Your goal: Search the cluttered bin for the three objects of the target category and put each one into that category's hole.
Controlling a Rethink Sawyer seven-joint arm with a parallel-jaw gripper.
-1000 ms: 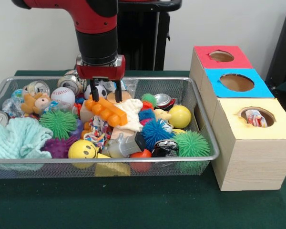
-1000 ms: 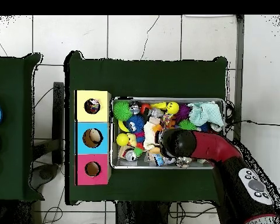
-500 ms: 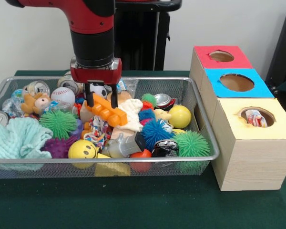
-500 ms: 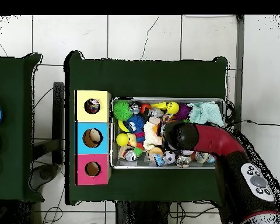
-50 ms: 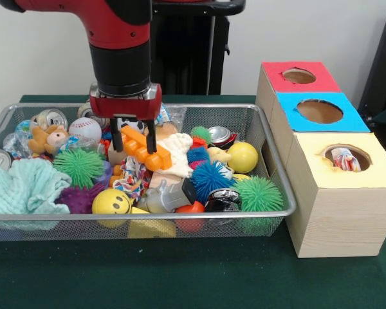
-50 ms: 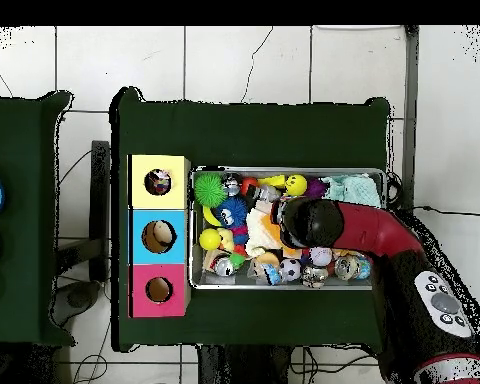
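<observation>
Gripper (image 5: pixel 134 136) fingers spread astride orange toy (image 5: pixel 145 148), apparently not clamped, wire bin (image 5: pixel 270 168)

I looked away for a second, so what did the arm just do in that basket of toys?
The gripper slid toward the front camera, slightly leftward in the front view, and now straddles the orange toy block, not visibly gripping it. The toys, basket and boxes stayed put.

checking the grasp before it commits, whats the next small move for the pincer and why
Probably keep sliding toward the front camera, still open. The pincer is open, its fingers straddling the upper end of the orange toy that lies atop the pile in the wire bin. Nothing is gripped yet, and the pincer is still moving that way.
</observation>
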